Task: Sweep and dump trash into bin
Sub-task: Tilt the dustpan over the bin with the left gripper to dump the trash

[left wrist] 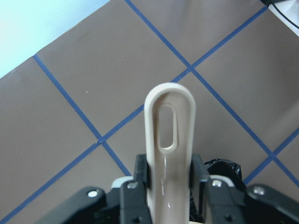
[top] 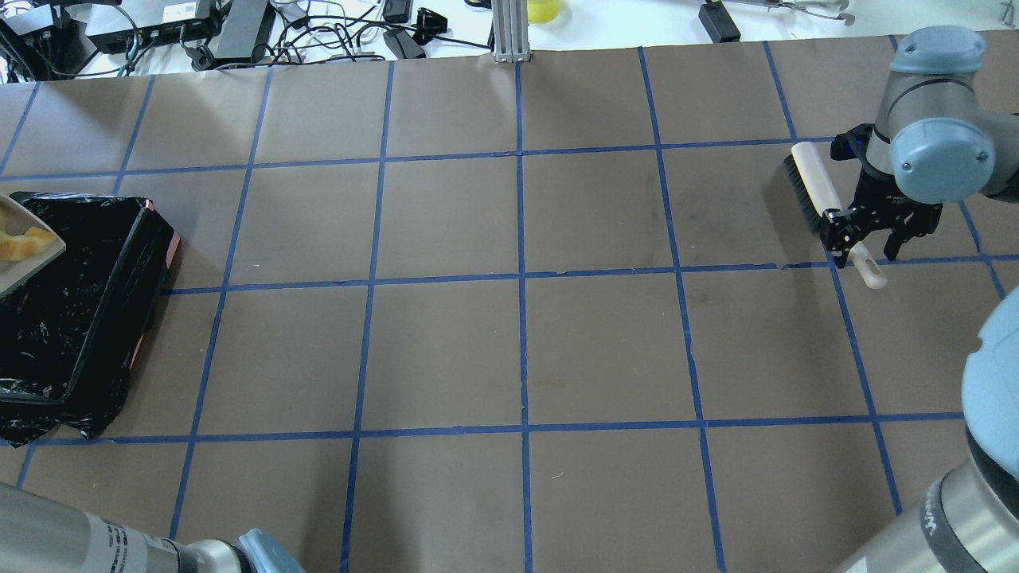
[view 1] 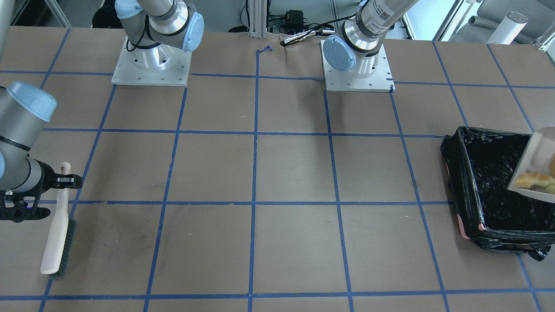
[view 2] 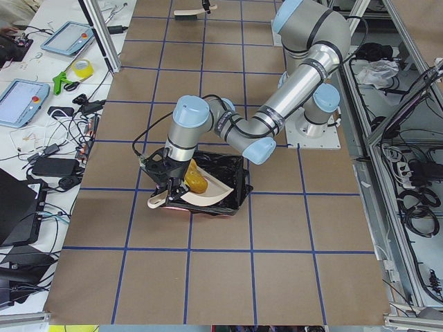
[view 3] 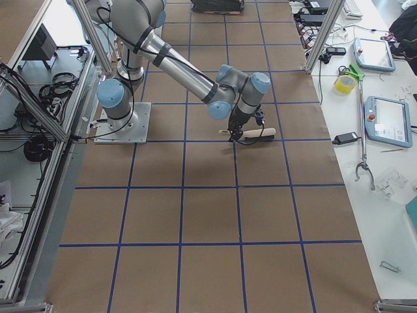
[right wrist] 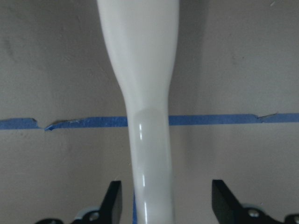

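Dumping step: the left jaws clench the dustpan (view 1: 534,151) handle over the bin (view 1: 459,182), with the trash (view 1: 535,180) lying in the pan. The right jaws are released around the brush (view 1: 55,236) on the desk. Next, the pan probably needs tipping steeper.

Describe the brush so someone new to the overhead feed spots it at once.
Go to the table's right edge in the overhead view, where the right gripper hangs low. Its open jaws straddle the handle of the brush, slim and pale beige. Its dark bristle strip sets it apart from the other beige tool, the wide dustpan over the black bin at left.
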